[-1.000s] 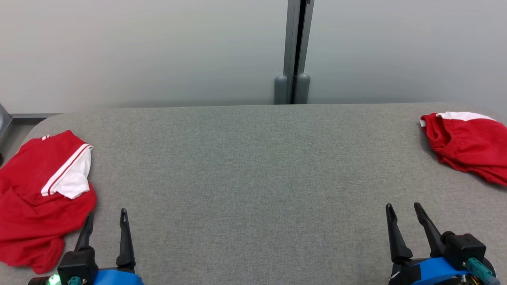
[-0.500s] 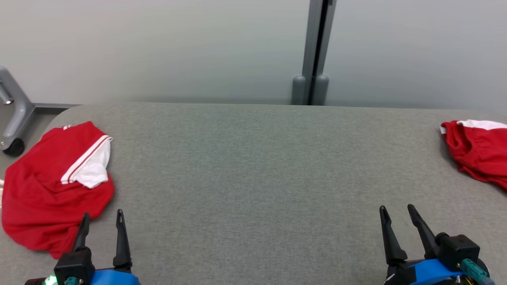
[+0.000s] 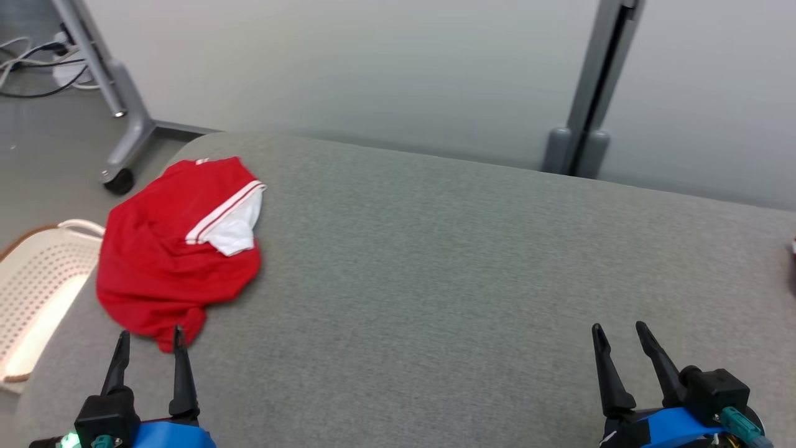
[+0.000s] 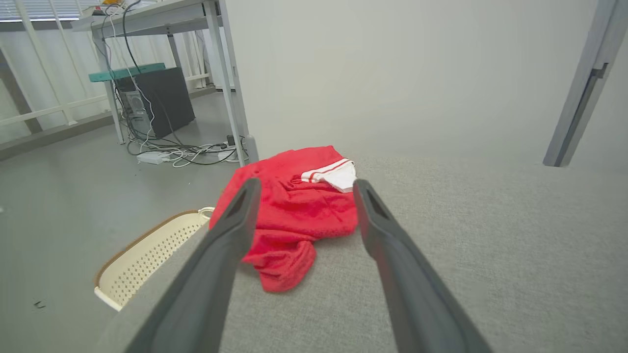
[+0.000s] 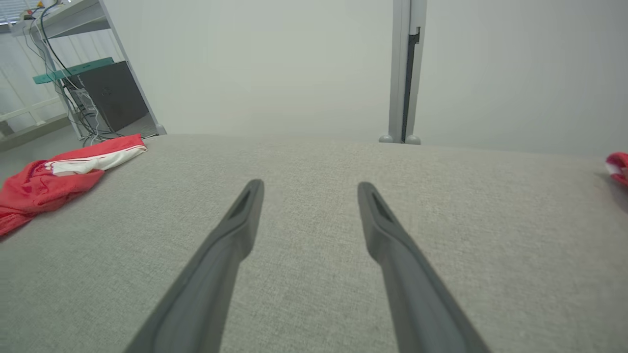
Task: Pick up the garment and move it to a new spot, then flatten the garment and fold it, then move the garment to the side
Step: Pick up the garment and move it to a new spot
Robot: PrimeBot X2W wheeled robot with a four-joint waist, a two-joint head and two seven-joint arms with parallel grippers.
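Note:
A crumpled red garment (image 3: 174,249) with white trim lies near the left end of the grey table (image 3: 435,280). The left wrist view has the garment (image 4: 294,206) straight ahead of the fingers, and in the right wrist view the garment (image 5: 54,176) lies far to the left. My left gripper (image 3: 149,339) is open, its tips just short of the garment's near edge, touching nothing. My right gripper (image 3: 619,333) stands open over bare table at the lower right, holding nothing. In the wrist views my left gripper (image 4: 304,189) and right gripper (image 5: 310,189) are both spread wide.
A second red and white cloth (image 5: 618,166) peeks in at the table's right edge. A cream perforated basket (image 3: 37,292) sits on the floor left of the table. A wheeled grey stand leg (image 3: 118,124) and cables lie beyond. A grey post (image 3: 591,93) stands behind the table.
The head camera has turned left, so the whole picture shifted right: the basket and stand came into view and the right cloth slid almost out. Both grippers stay open.

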